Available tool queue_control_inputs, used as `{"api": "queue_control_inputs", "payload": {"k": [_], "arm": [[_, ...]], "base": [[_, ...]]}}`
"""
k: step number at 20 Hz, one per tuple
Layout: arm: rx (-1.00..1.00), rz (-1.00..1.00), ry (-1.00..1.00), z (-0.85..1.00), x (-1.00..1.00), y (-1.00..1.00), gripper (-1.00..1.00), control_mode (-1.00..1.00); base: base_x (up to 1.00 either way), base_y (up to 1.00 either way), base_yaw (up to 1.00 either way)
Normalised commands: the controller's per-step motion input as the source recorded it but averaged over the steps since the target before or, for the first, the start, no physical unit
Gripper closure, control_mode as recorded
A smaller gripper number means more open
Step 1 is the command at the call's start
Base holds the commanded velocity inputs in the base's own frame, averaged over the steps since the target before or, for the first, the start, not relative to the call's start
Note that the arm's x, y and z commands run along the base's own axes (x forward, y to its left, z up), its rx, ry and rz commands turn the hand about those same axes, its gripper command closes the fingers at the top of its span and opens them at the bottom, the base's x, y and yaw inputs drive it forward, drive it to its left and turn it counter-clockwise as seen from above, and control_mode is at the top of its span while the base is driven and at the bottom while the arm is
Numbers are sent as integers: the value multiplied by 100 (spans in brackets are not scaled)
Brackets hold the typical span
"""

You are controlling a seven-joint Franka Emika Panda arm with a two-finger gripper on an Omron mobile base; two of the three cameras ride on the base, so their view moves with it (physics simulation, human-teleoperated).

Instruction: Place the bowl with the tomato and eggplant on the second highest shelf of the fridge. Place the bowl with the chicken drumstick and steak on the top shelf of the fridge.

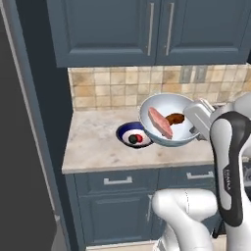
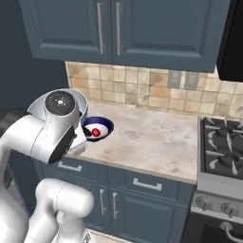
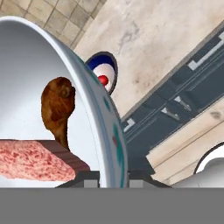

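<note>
You see the beige marble counter (image 1: 93, 142) carrying one thing directly: the blue-rimmed bowl (image 1: 128, 131) with the tomato (image 1: 139, 138) and the eggplant (image 1: 132, 139) inside.

A blue-rimmed bowl (image 2: 100, 128) holding the tomato (image 2: 95, 132) sits on the counter (image 2: 156, 140) beside the stove (image 2: 222, 156).

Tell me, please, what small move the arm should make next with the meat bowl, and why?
Probably keep the pale bowl level and swing it left toward the fridge: the claw grips its rim, it hangs above the counter, and the steak and chicken drumstick lie loose inside.
</note>
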Motion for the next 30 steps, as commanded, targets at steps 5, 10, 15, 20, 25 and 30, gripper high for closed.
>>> {"api": "queue_control_inputs", "payload": {"k": [5, 10, 15, 20, 25, 30], "arm": [[0, 0, 0, 0, 0, 0, 100, 100], [0, 0, 0, 0, 0, 0, 100, 100], [0, 0, 0, 0, 0, 0, 100, 100], [0, 0, 0, 0, 0, 0, 100, 100], [0, 0, 0, 0, 0, 0, 100, 100], [0, 0, 0, 0, 0, 0, 100, 100]], "base": [[-100, 5, 64], [-90, 63, 68], [-84, 97, 56], [-51, 100, 44], [16, 100, 32], [99, 99, 0]]}}
